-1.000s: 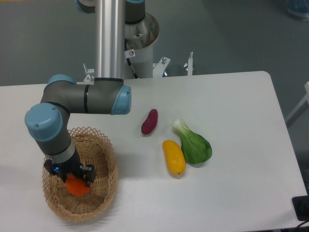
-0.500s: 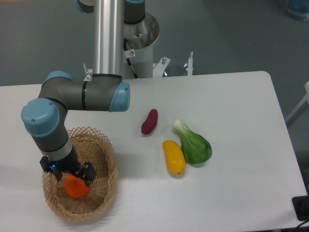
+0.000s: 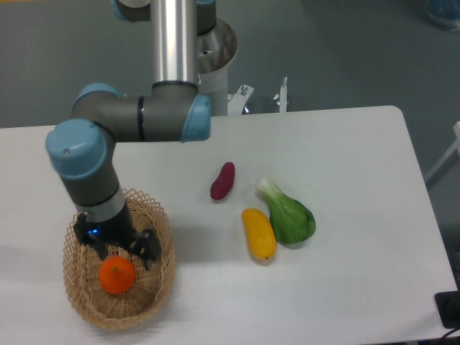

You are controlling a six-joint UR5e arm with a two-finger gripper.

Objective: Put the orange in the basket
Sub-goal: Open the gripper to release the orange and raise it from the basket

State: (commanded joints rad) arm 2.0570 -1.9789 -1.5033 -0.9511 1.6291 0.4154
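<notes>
- Down at 7 o'clock on the white table (image 3: 345, 158) sits the basket (image 3: 159, 284), and the orange (image 3: 117, 275) lies inside it, near the middle.
- Just above the orange, at its 12 o'clock, hangs the gripper (image 3: 118, 246). Its jaws look spread apart and seem not to be touching the fruit, so I think it has let go.
- So the main job looks done: the orange is in the basket. What is left, I think, is only for the arm to lift up and away without bumping the rim.
- The orange is round, smooth and bright. It may roll a little on the bumpy bottom, but the sides should keep it in.
- The basket is oval, woven from thin tan strips, with a lacy rim full of small holes. It looks light and could slide if it got pushed.
- Out at 3 o'clock from the basket lie three other foods, well apart from it: a small dark purple one (image 3: 222, 180), a long smooth yellow one (image 3: 259, 233), and a leafy green one (image 3: 287, 213) with a white stem. The yellow and green ones lie just beside each other.
</notes>
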